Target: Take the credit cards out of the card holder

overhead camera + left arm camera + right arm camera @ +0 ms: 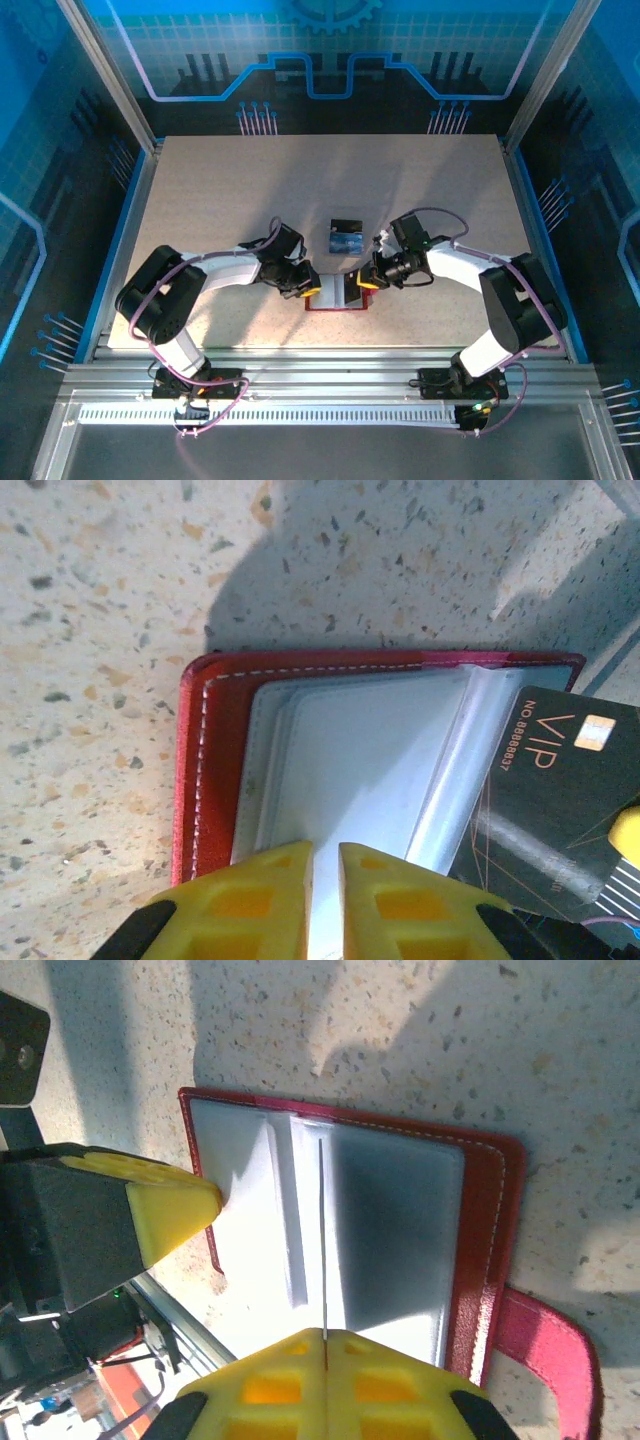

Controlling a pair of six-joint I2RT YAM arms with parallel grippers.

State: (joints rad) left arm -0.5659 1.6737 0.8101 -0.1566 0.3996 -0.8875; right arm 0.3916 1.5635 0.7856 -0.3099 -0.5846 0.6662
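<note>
**Draw the card out in its own plane while the wallet is held down**

The card holder lies open on the table close to the near edge, between the two arms. Its tab trails off the right cover. The left gripper is slightly open and still opening at the pale pocket leaf at the holder's left side. The right gripper is clenched on a dark VIP card, which shows edge-on as a thin line in the right wrist view. In the left wrist view the card sits tilted over the right-hand pockets. Whether its lower edge is clear of the sleeve cannot be told. Small blue cards lie on the table just beyond the holder.

The step in hand looks like drawing this card free. Doing it well means pulling along the card's own plane, away from the pocket mouth and without twisting, so the thin plastic neither binds nor drags the holder along. The left arm should hold the leaf until the card is fully clear. The card is then best set down flat beside the blue cards.
</note>
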